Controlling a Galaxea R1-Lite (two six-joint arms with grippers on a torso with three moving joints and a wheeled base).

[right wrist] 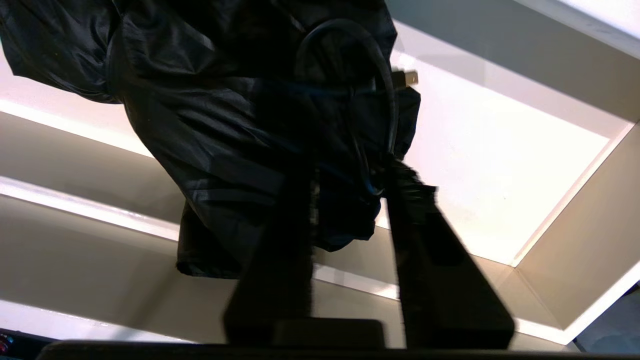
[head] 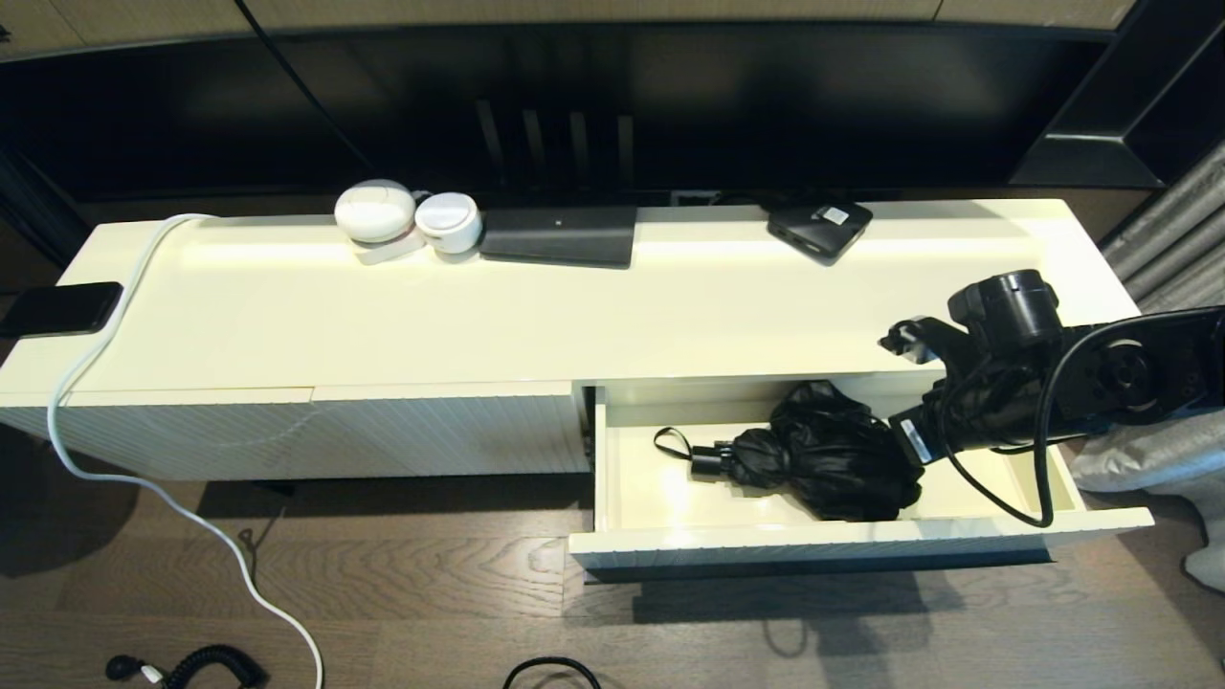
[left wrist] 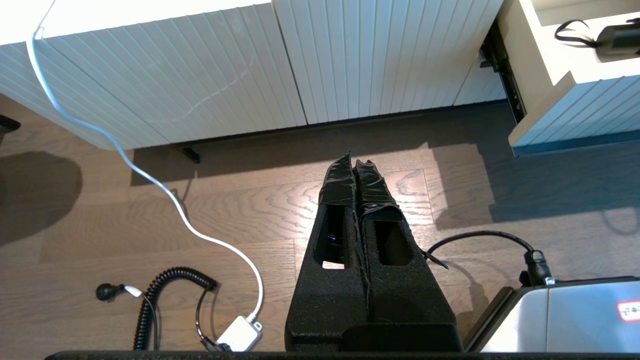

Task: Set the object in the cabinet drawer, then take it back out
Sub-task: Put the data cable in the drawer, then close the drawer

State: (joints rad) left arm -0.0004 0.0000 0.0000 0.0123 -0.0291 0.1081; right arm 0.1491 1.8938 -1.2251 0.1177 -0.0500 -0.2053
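Along the far wall runs a long cream cabinet [head: 574, 297], the biggest thing here, its fronts ribbed; behind it a dark screen [head: 574, 105] fills the wall. On the right the drawer [head: 861, 545] stands pulled out over the wood floor [head: 402, 584], cream inside, its front edge toward me; in it lies the umbrella [head: 833, 455], black and folded, its cloth bunched in a heap near the middle, its handle and wrist loop [head: 673, 442] pointing left along the drawer bottom. The right arm reaches in from the right, and the right hand [right wrist: 345, 185] is down at the right end of the umbrella; in the right wrist view its two fingers [right wrist: 280, 210] stand partly apart with cloth and a loop of black cord between them; whether they grip the cloth I cannot tell. The left hand [left wrist: 354, 167] hangs parked over the floor before the closed front, its fingers pressed together on nothing. On top sit a flat black box [head: 560, 234], a smaller black box [head: 818, 227], two white round gadgets [head: 407, 215], and a phone [head: 59, 308] at the left edge; a white cable [head: 96, 459] trails from the top down to the floor, where a coiled black cord [head: 206, 663] lies.
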